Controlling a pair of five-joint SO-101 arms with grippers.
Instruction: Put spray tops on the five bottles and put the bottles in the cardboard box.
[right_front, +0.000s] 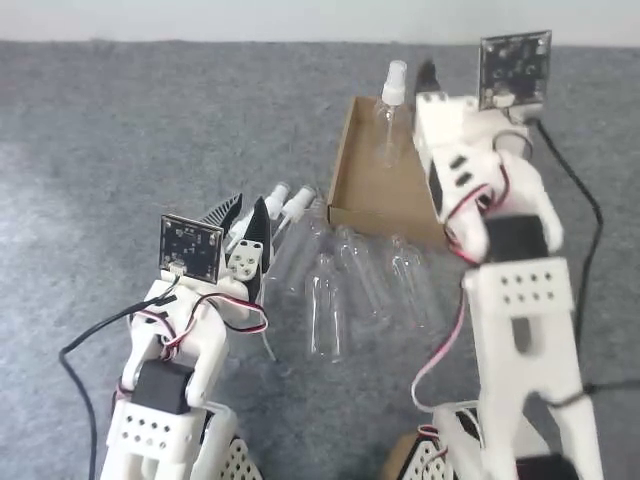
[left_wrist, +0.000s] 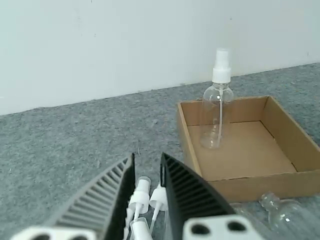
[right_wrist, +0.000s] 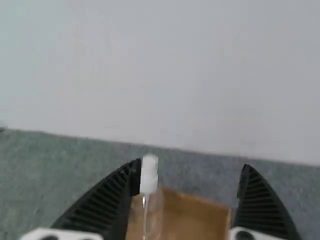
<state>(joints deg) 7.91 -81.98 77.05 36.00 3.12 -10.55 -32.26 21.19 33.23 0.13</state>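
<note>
Cardboard box (right_front: 378, 205) sits on the grey tabletop (right_front: 120, 130), and one clear capped bottle (right_front: 388, 120) stands upright inside it near the far wall. The right gripper (right_front: 428, 82) hangs over the box just beside that bottle, its jaws spread wide. In the right wrist view the bottle's white spray top (right_wrist: 149, 175) lies close against one finger (right_wrist: 117, 192), and the other finger is well apart from it. Uncapped bottles (right_front: 326, 305) lie on their sides just in front of the box. Loose spray tops (right_front: 288, 203) rest beside them. The left gripper (left_wrist: 147, 156) is low over these tops, its jaws slightly parted, gripping nothing.
</note>
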